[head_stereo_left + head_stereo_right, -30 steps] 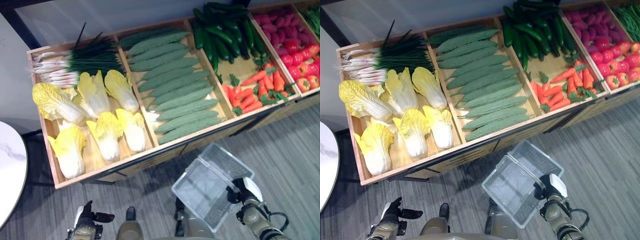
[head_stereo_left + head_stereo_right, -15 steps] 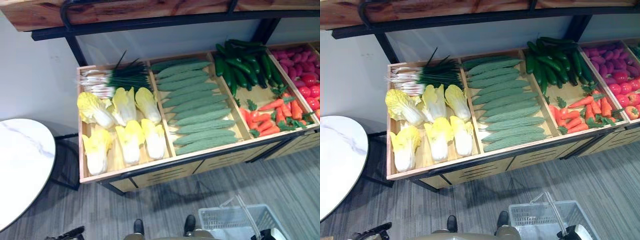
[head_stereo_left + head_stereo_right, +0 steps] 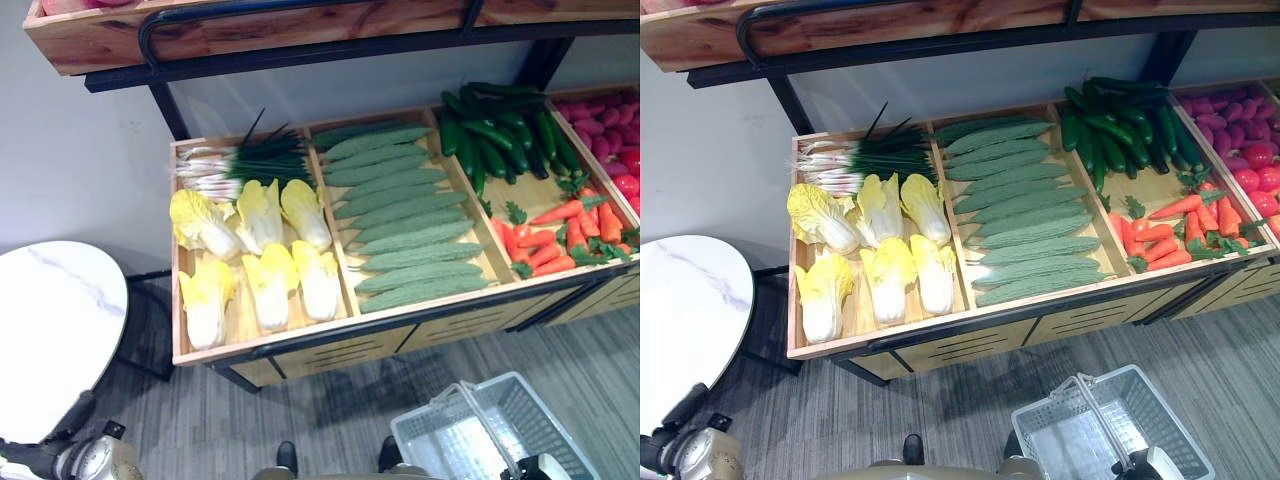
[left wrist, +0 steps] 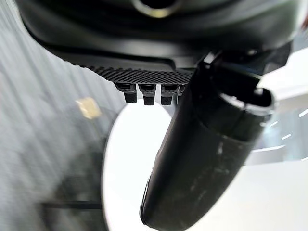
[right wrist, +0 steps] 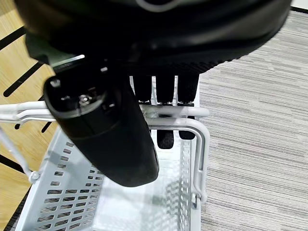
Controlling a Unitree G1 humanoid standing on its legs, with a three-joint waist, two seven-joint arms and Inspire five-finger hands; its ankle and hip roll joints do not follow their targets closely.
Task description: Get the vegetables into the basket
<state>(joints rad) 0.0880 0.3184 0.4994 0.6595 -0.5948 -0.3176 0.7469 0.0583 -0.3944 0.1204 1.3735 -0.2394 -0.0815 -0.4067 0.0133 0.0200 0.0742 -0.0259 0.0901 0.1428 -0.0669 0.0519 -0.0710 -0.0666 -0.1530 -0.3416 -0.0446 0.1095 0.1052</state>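
Note:
A pale grey plastic basket point(image 3: 535, 420) hangs low over the floor in front of the stand, on my right. My right hand point(image 5: 106, 137) is shut on the basket's handle point(image 5: 195, 127), fingers curled over the bar. Nothing lies in the basket. On the wooden stand lie yellow-white cabbages point(image 3: 260, 250), scallions point(image 3: 235, 160), pale green ridged gourds point(image 3: 400, 220), dark cucumbers point(image 3: 500, 130) and carrots point(image 3: 550, 240). My left hand point(image 3: 75, 418) hangs low on the left beside a white round table, fingers straight, holding nothing; its thumb point(image 4: 202, 159) stands out over the tabletop.
The white marble-look round table point(image 3: 50, 330) stands on the left, close to the stand's corner. An upper wooden shelf point(image 3: 300, 30) on a black frame overhangs the trays. Red and purple produce point(image 3: 610, 130) fills the far right tray. Grey striped floor point(image 3: 340, 400) lies between me and the stand.
The view has pulled back from the stand and shifted. The basket, already open side up a second ago, now hangs lower. My left hand has moved out left beside the round table.

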